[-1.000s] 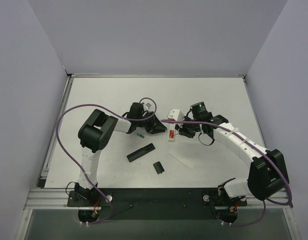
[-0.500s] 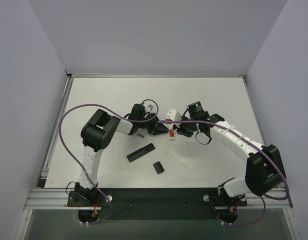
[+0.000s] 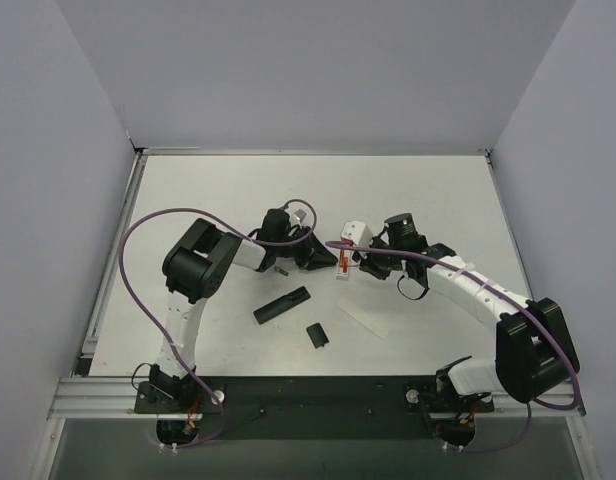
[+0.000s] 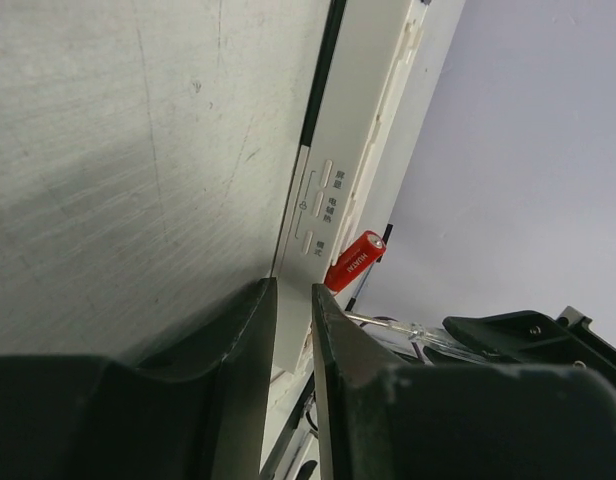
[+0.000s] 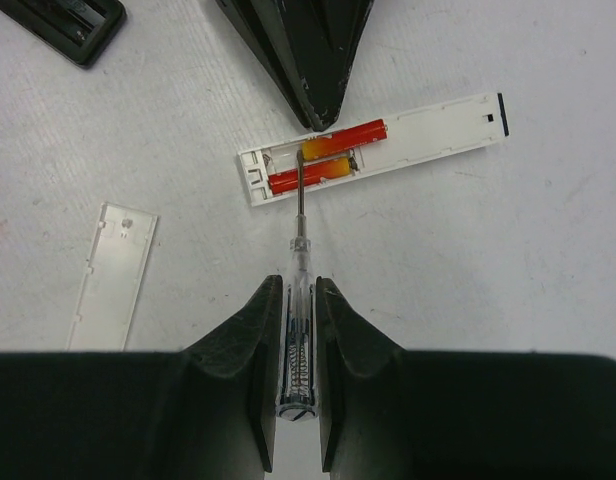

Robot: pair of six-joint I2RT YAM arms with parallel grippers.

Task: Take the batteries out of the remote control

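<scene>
Two red-orange batteries (image 5: 353, 133) lie in the opened white remote (image 5: 438, 125), right gripper (image 5: 300, 292) clamping a screwdriver (image 5: 299, 195), left gripper (image 5: 318, 110) partly open

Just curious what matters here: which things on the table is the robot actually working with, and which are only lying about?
In use: white remote, red batteries, screwdriver in the right gripper, left gripper holding the remote.
Lying about: black remote, black cover, white cover, green battery.
</scene>
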